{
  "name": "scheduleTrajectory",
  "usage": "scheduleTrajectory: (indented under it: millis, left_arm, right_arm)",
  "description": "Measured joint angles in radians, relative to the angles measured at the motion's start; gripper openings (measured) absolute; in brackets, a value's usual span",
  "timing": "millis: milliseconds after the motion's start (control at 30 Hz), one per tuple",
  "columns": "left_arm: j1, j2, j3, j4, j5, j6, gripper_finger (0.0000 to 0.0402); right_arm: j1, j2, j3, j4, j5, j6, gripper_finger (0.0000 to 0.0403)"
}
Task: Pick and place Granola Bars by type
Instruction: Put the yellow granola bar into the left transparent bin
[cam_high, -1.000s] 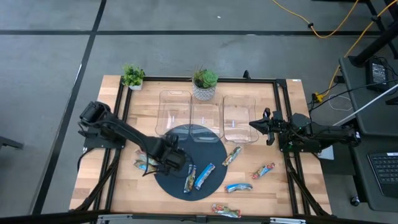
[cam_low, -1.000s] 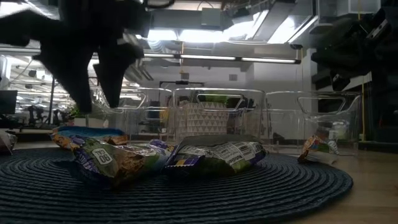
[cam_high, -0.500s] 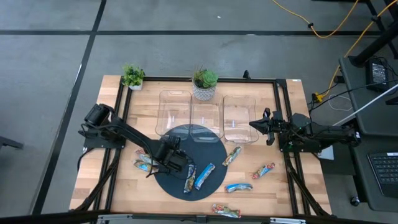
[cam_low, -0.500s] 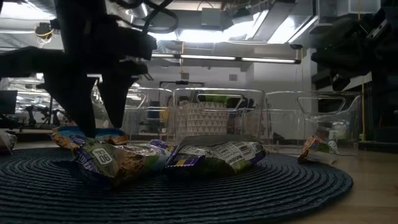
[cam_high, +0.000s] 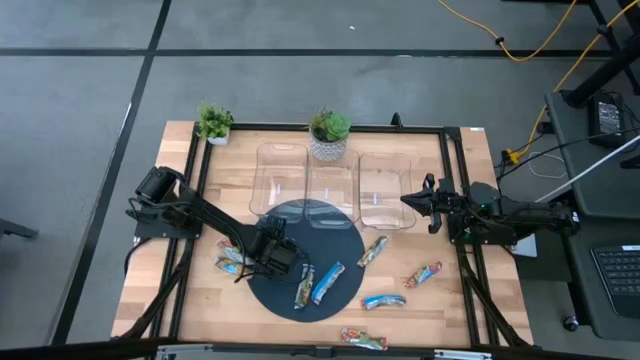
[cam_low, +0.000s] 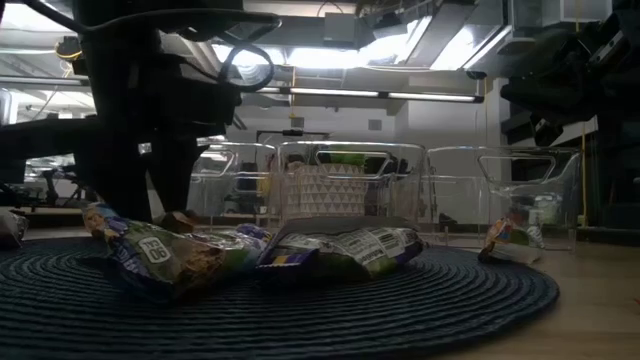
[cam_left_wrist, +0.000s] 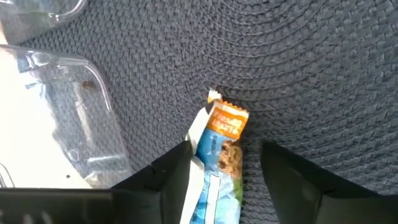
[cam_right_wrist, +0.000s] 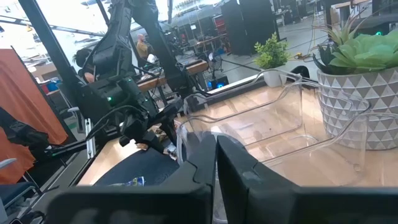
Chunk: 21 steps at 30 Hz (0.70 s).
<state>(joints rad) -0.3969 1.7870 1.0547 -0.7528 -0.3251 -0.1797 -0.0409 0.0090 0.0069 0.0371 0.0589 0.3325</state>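
Observation:
My left gripper (cam_high: 266, 262) is down on the left part of the round dark mat (cam_high: 330, 225), pointing steeply down and open. A granola bar (cam_left_wrist: 219, 155) in a light blue and orange wrapper lies flat on the mat between its fingers; the gripper hides it in the high view. Two bars (cam_high: 235, 257) lie just left of it, and two more (cam_high: 315, 287) lie on the mat's near part. Several others lie on the wood to the right (cam_high: 383, 301). My right gripper (cam_high: 408, 200) waits shut and level by the right bin. My left gripper comes from above, slanting steeply, with its fingers along the bar's two long sides. One finger (cam_left_wrist: 177, 177) lies against the bar's white-blue long edge (cam_left_wrist: 193, 146). The other finger (cam_left_wrist: 292, 180) stands a little apart from the opposite side. The bar rests flat on the mat.
Three clear bins (cam_high: 282, 175) (cam_high: 333, 188) (cam_high: 385, 190) stand in a row behind the mat. A potted plant (cam_high: 329, 135) sits behind them and a smaller one (cam_high: 213, 122) at the far left corner. A black frame (cam_high: 455, 200) edges the table.
My left gripper has sunk onto the mat, so that its fingertips now stand at the level of the bars. In the low view the bar at its fingertips has shifted a little.

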Motion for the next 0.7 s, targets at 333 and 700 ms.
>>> scheduleTrajectory:
  millis: [333,700]
  left_arm:
    - [0.000,0.000,0.011,-0.007,0.013,-0.034,0.0079]
    - [-0.002,-0.009,0.166,-0.125,-0.009,-0.060,0.0027]
  right_arm:
    - [0.000,0.000,0.000,0.000,0.000,0.000,0.0019]
    - [0.000,0.000,0.000,0.000,0.000,0.000,0.0019]
